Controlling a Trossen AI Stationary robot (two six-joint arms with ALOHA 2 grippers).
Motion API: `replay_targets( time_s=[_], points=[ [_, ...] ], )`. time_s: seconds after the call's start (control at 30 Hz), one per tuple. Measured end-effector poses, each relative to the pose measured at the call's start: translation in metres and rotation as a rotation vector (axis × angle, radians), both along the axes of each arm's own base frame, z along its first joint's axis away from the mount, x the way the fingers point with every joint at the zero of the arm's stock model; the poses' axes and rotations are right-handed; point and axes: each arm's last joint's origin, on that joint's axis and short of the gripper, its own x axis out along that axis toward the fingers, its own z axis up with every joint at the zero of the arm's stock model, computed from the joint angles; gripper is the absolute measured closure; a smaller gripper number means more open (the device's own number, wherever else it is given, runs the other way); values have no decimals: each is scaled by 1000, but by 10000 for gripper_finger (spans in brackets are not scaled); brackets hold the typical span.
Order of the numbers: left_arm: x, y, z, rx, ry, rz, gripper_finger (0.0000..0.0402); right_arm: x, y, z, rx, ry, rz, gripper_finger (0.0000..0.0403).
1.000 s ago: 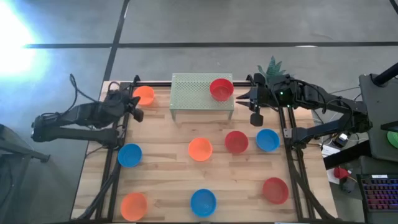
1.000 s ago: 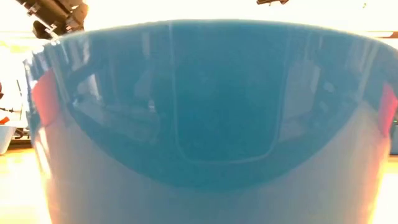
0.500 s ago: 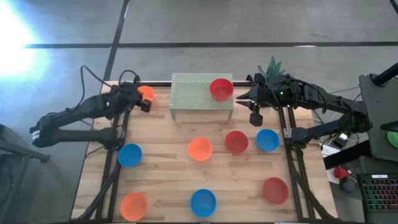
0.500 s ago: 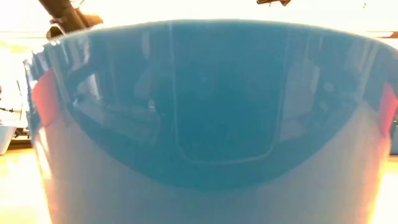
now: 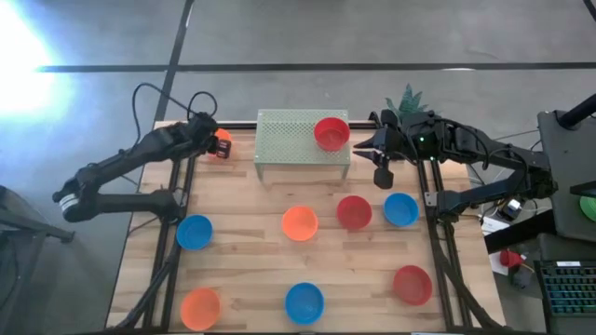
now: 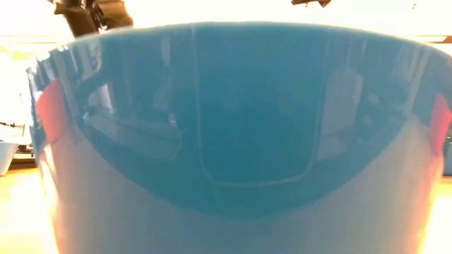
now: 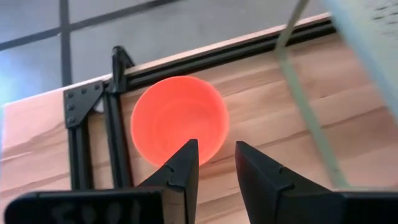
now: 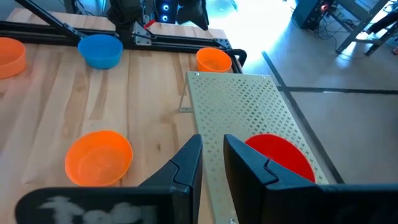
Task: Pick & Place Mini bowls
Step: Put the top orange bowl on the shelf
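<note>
left gripper [image 7: 214, 163], fingers parted and empty, hovers over the orange mini bowl [image 7: 179, 120] by the perforated stand [image 5: 303, 136], probably best straddling one wall before closing.

Wooden table [image 5: 251, 270] — perforated stand [image 5: 289, 140], mini bowls [image 5: 299, 222] scattered across it

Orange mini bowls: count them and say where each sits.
3: one orange bowl at the far-left corner under the left hand, one mid-table, one near-left. None seems hidden.
</note>
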Motion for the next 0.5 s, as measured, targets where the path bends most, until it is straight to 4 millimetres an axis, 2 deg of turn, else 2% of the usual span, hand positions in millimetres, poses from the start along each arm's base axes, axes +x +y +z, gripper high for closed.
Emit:
replay_targets(
  time_s=[0.17,0.5],
  points=[
    [7,14,-13,-45,102,-21,303,0,0,0,4,-1,-2,339],
    [27,35,-44,-162,183,-64,303,0,0,0,6,-2,-3,339]
  ],
)
